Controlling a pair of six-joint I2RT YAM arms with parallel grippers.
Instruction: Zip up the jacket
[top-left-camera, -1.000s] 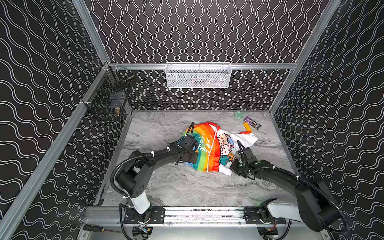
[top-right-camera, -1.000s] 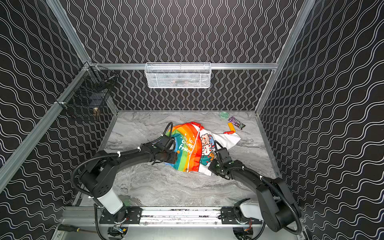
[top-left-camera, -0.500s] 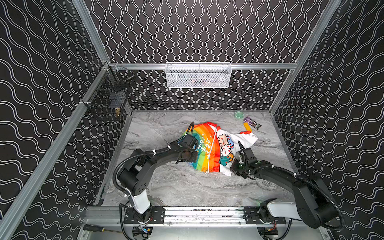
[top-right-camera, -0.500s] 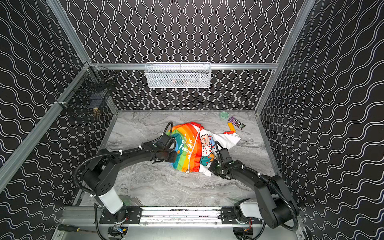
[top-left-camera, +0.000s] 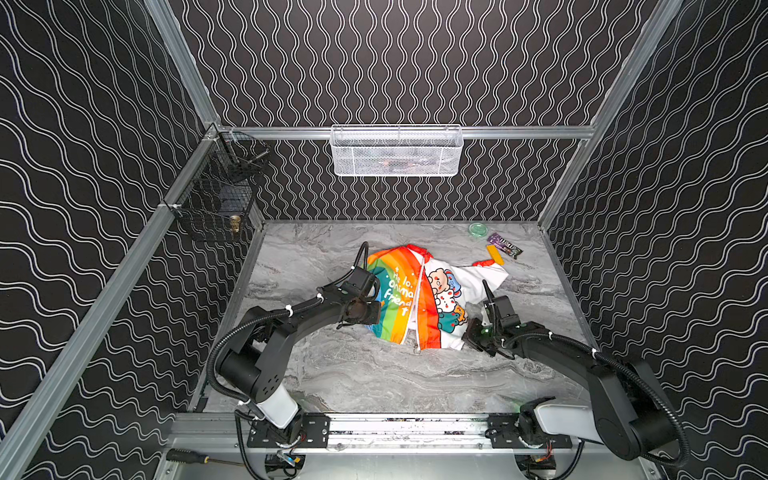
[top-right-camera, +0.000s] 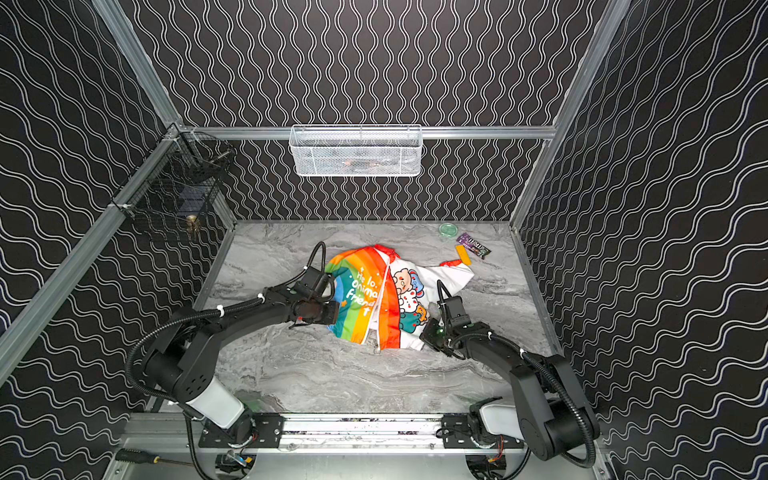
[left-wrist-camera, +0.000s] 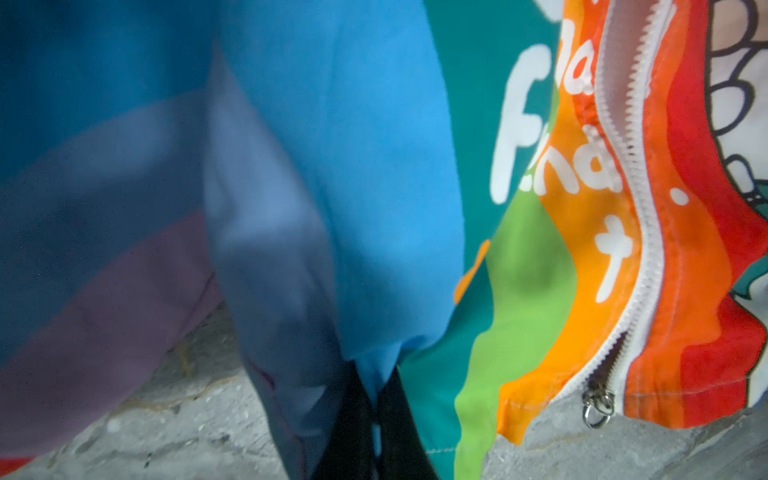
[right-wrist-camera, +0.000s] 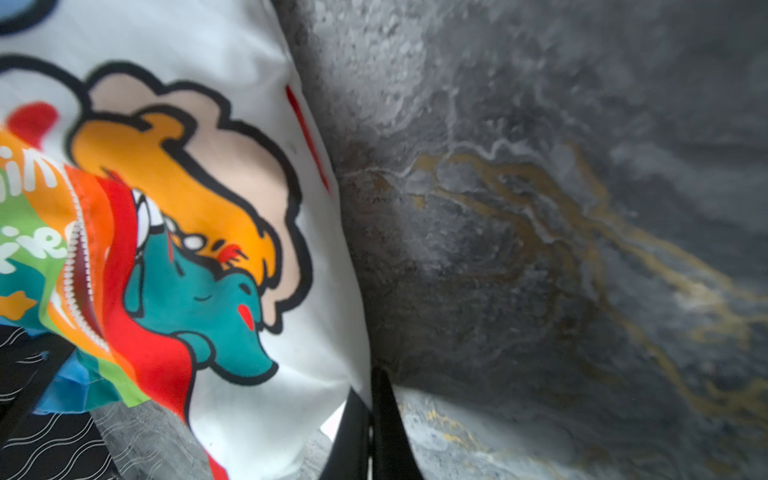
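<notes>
The jacket (top-left-camera: 419, 316) lay mid-table (top-left-camera: 374, 374). My left gripper (left-wrist-camera: 376, 432) was clenched on its blue left edge; my right gripper (right-wrist-camera: 370, 432) was clenched on its white right edge. White lettering (top-left-camera: 395, 295) partly read "Friend"; the zipper slider (left-wrist-camera: 597, 405) sat at the near hem.

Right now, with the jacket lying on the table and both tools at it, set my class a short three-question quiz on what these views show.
1. True or false: the left tool and the right tool are both shut on cloth of the jacket.
2. The zipper pull sits: A) at the hood, B) at the bottom hem, C) halfway up.
3. Fill in: the left tool pinches the ____ stripe.
Key: 1 true; 2 B; 3 blue.
</notes>
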